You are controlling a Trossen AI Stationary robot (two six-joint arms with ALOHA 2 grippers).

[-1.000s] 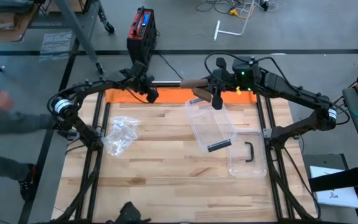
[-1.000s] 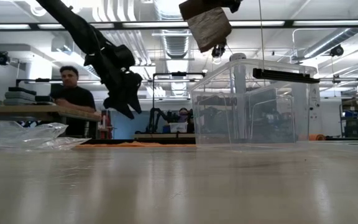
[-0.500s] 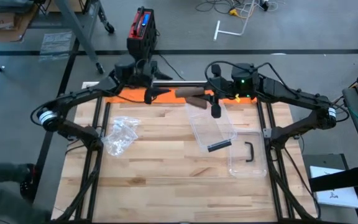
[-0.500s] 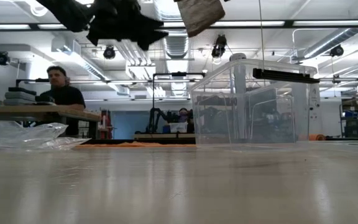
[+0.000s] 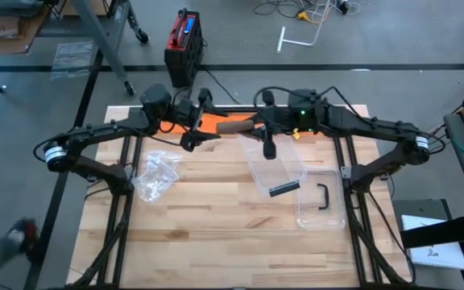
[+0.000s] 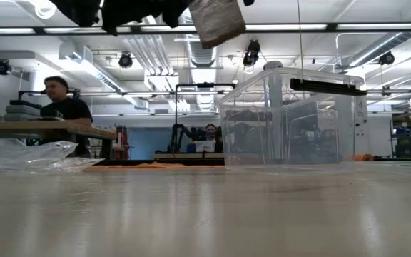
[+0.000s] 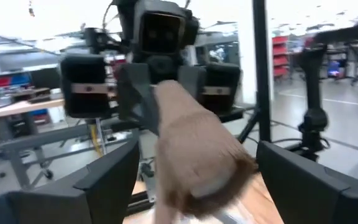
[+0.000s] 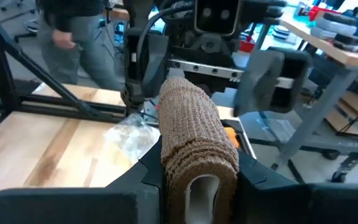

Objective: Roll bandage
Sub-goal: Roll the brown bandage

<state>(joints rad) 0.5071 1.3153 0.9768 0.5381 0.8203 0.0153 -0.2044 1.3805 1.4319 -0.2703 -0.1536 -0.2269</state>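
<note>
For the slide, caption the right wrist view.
Right gripper clamps a tan woven bandage roll facing the open left gripper above the wooden table.

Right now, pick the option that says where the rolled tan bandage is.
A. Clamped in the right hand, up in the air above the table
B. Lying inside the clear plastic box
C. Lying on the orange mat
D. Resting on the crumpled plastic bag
A: the right wrist view shows the right hand shut on the rolled tan bandage, and the low view shows that roll high above the wooden table.
</note>
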